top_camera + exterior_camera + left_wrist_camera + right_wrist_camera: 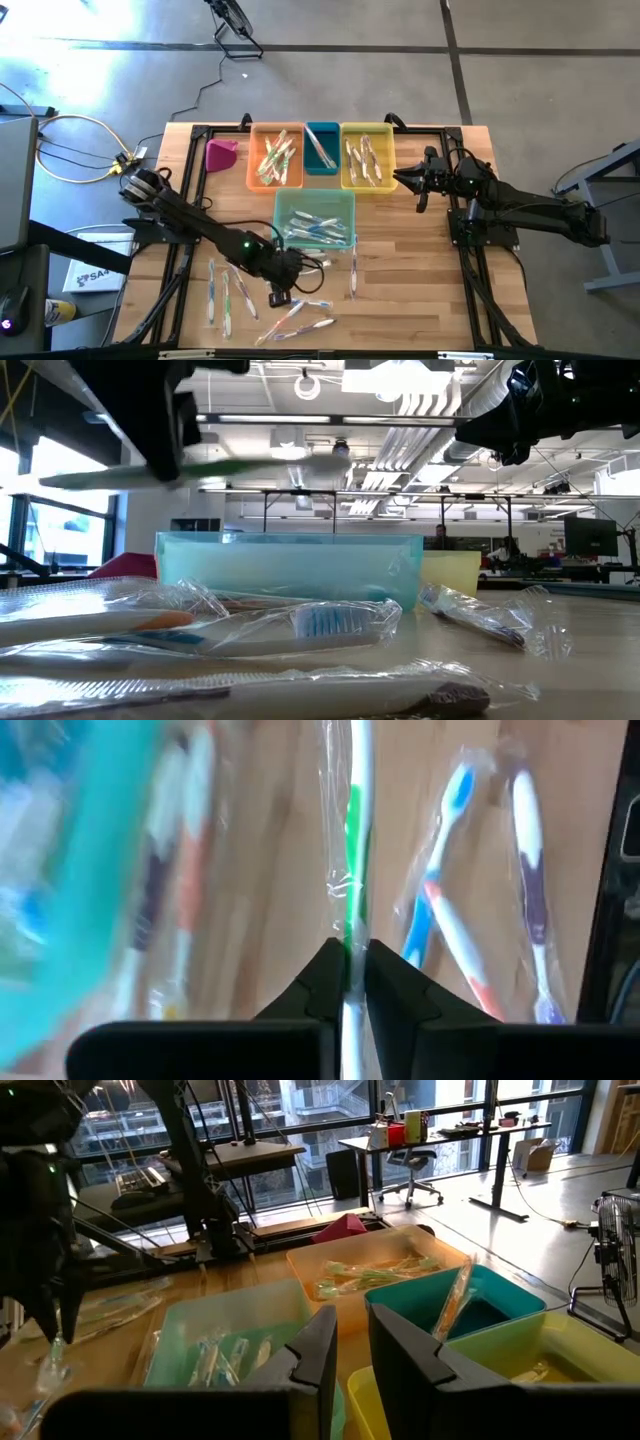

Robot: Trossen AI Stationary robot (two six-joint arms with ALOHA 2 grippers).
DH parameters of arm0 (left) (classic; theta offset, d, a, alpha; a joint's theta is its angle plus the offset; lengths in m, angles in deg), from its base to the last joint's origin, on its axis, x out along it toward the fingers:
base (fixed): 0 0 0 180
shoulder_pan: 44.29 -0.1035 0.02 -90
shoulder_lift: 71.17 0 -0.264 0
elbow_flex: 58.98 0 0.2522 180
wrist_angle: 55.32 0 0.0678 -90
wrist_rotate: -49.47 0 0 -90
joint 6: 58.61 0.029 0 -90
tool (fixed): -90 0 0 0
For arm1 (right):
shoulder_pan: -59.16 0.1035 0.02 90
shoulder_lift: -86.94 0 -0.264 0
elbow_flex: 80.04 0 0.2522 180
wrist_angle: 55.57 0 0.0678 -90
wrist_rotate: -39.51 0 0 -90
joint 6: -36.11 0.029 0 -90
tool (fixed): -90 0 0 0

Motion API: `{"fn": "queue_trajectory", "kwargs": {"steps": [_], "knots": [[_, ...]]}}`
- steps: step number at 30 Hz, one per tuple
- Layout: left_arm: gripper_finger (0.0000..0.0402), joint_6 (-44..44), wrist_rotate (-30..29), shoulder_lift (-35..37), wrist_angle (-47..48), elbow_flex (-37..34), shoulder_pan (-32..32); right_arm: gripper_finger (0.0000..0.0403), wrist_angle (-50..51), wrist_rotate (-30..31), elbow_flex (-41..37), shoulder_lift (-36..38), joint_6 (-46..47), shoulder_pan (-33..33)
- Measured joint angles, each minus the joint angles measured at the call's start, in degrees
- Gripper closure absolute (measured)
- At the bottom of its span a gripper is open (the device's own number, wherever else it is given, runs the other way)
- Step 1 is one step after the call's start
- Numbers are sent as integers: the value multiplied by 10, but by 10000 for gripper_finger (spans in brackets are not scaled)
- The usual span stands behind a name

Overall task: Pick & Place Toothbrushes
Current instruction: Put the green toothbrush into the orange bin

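The left pincer [347, 982] is clamped on a green-accented wrapped toothbrush [354, 830] above the wooden surface [420, 300]; the right pincer [352, 1342] hovers, fingers slightly apart

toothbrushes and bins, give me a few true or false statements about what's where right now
1. The left end effector is shut on a wrapped green-accented toothbrush. True.
2. The right end effector holds a toothbrush. False: it holds nothing and hovers beside the yellow bin.
3. The orange bin is empty. False: wrapped toothbrushes lie in it.
4. Several wrapped toothbrushes lie loose on the wooden table. True.
5. The light teal bin sits nearer the table's front than the other three bins. True.
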Motion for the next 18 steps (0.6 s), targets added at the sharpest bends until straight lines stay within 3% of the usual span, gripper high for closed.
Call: {"fn": "queue_trajectory", "kwargs": {"steps": [11, 18], "knots": [[379, 70, -161, 9, 142, 114, -6, 348, 0, 0, 0, 0, 0, 0], [379, 109, -208, 9, 226, 172, -46, 348, 0, 0, 0, 0, -1, 0]]}}
